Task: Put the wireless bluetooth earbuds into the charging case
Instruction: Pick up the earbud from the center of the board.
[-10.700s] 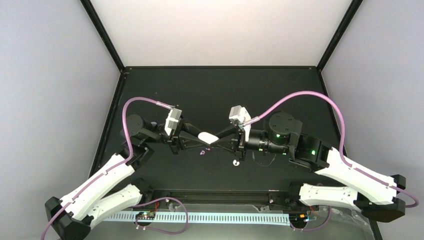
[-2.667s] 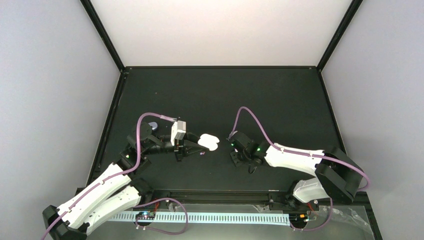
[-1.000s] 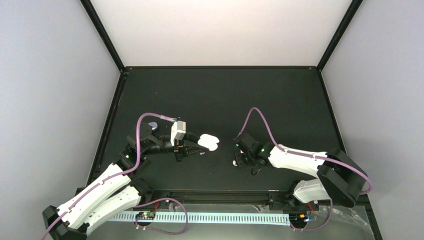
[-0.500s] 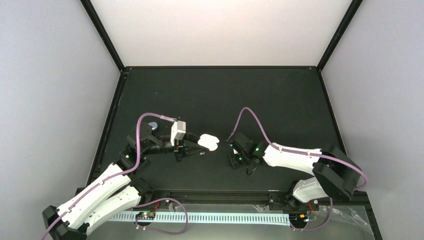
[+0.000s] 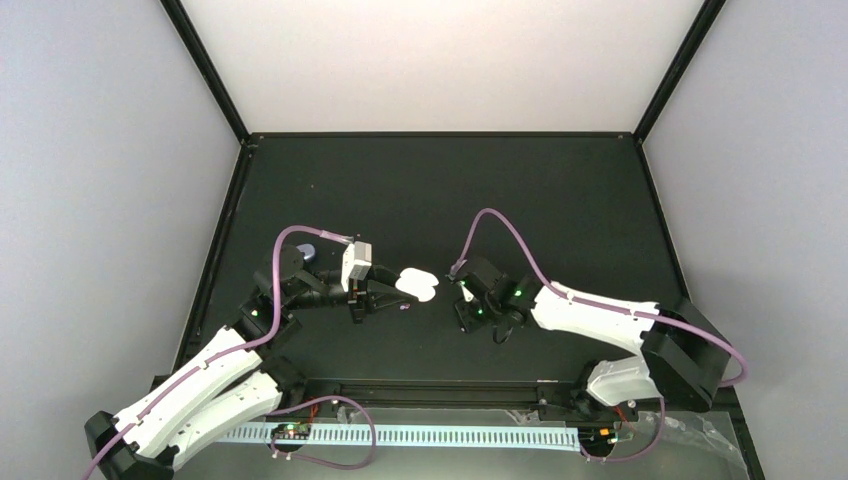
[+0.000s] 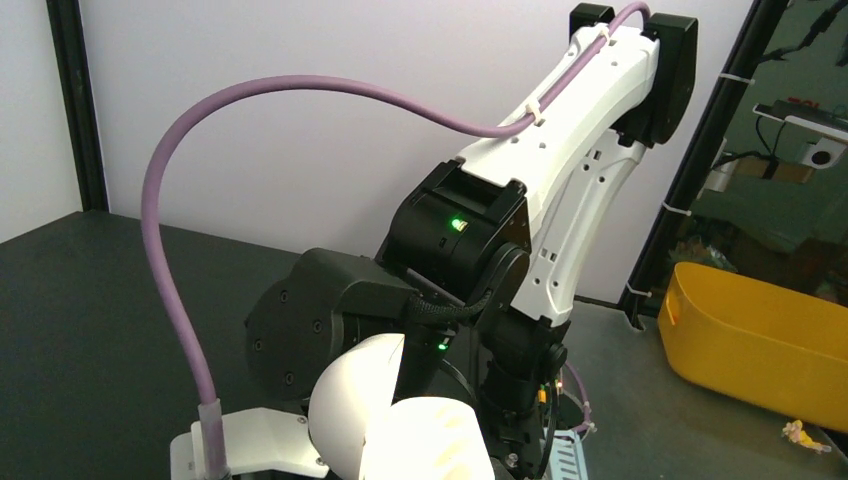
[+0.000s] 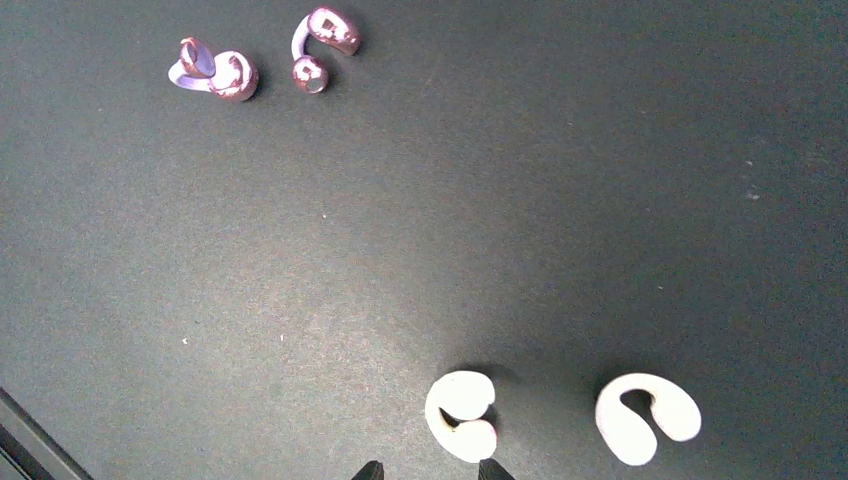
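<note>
The charging case (image 5: 418, 283) is a glossy white clamshell, hinged open, and my left gripper (image 5: 392, 287) is shut on it just above the mat. In the left wrist view the case (image 6: 400, 425) fills the bottom centre and hides the fingers. Two white curled earbuds lie on the black mat in the right wrist view, one (image 7: 462, 415) just beyond the fingertips and one (image 7: 645, 418) to its right. My right gripper (image 7: 428, 470) points down over them, tips apart with nothing between. In the top view the right gripper (image 5: 465, 318) covers both buds.
Two shiny lavender-pink curled buds (image 7: 215, 72) (image 7: 320, 45) lie farther off on the mat; a small lavender speck (image 5: 405, 305) sits below the case. A yellow bin (image 6: 760, 340) stands beyond the table edge. The right arm (image 6: 560, 180) faces the left wrist camera.
My right arm has shifted a little left and now covers the white bud seen by its tip a second ago. Its jaws have parted slightly. The left arm and case have not moved.
</note>
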`<state>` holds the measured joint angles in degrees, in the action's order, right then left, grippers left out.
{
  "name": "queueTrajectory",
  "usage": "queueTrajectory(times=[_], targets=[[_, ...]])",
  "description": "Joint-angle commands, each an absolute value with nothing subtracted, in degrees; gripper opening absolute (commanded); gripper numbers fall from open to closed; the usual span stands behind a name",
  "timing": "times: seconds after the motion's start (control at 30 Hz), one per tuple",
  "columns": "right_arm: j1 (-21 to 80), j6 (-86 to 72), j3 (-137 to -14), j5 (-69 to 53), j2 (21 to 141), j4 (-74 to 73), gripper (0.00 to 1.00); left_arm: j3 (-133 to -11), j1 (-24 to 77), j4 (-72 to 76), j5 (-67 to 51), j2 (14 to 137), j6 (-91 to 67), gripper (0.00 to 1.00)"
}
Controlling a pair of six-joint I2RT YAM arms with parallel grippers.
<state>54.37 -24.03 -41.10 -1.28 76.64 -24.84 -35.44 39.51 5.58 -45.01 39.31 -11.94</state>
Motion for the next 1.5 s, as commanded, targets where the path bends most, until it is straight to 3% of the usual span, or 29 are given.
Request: queueTrajectory(times=[0.0,0.33,1.17,1.47], targets=[[54.7,-21.9,-43.0,-3.9,78.5,-24.2,0.24,-36.8,39.5,5.4,-44.6,38.8,-10.8,0.02],[54.7,-22.4,-43.0,-5.9,82.6,-22.6,0.25,-36.8,39.5,5.4,-44.6,38.7,-10.7,0.01],[54.6,-24.5,-41.3,3.4,84.2,-23.9,0.28,-36.8,39.5,5.4,-44.5,38.8,-10.6,0.02],[54.6,-24.9,-41.1,5.6,82.9,-24.1,0.19,-36.8,39.5,5.3,-44.4,38.8,-10.6,0.02]])
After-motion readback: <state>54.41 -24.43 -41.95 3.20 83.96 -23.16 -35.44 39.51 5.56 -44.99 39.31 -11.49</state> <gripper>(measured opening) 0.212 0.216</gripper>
